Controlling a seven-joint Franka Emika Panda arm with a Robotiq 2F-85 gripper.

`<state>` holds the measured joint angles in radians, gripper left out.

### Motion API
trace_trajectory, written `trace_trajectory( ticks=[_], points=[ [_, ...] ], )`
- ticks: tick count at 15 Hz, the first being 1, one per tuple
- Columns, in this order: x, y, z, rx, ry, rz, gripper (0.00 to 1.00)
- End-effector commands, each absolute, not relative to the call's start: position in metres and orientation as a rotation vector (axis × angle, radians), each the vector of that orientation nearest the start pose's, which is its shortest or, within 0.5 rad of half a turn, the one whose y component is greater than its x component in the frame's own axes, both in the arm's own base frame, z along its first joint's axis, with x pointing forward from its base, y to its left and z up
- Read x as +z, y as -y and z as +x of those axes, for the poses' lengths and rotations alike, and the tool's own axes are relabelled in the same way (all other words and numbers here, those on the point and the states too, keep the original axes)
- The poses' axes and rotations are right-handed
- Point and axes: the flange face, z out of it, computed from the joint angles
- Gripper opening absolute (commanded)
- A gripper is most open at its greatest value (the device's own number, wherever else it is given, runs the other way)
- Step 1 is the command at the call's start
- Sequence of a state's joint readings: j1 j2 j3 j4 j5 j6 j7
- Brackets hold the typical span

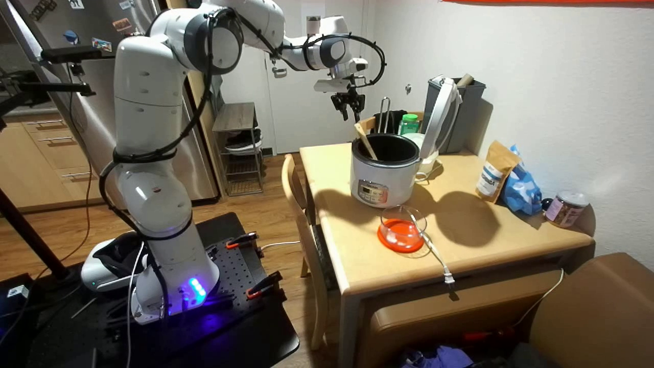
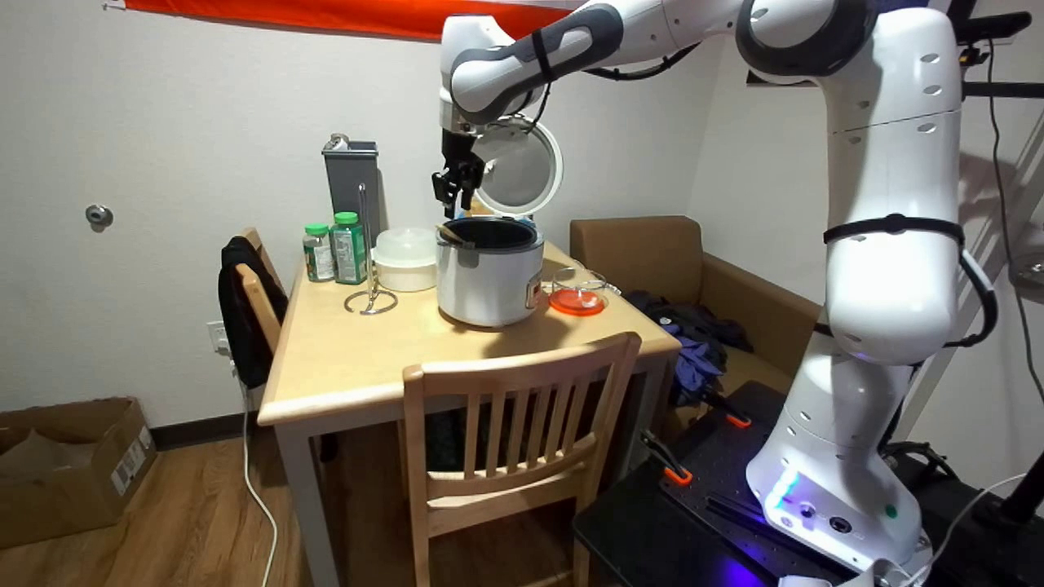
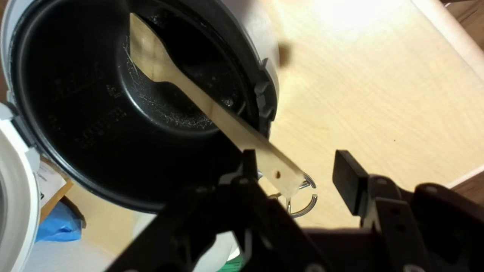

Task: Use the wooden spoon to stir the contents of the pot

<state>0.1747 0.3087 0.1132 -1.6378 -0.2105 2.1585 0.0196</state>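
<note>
The wooden spoon leans in the pot, its flat end inside and its handle sticking out over the rim. It shows in both exterior views. The pot is a white cooker with a dark inner bowl, standing on the table; its black inside shows small specks and no clear contents. My gripper is open and empty. In the wrist view the handle end shows between its fingers, nearer the left one. In both exterior views the gripper hangs just above the handle end.
The pot's raised lid stands across the pot's opening from the gripper. A metal stand, a white container and green-capped bottles are beside the pot. A glass bowl on an orange dish and a bag also stand on the table.
</note>
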Motion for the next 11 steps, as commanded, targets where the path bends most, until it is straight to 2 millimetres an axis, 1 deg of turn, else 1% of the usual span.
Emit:
trace_trajectory(
  ticks=[1,3,5,7,8,9,10,11],
  points=[
    [0.487,-0.182,0.646,-0.427,0.617,-3.165,0.58],
    [0.497,-0.185,0.645,-0.461,0.623,-3.158,0.67],
    [0.505,-0.188,0.644,-0.491,0.628,-3.147,0.89],
    [0.513,-0.189,0.643,-0.511,0.618,-3.136,0.99],
    [0.516,-0.19,0.643,-0.52,0.62,-3.128,1.0],
    [0.504,-0.19,0.647,-0.506,0.594,-3.154,0.92],
    [0.507,-0.191,0.647,-0.513,0.594,-3.152,0.99],
    [0.509,-0.191,0.646,-0.518,0.594,-3.151,1.0]
  ],
)
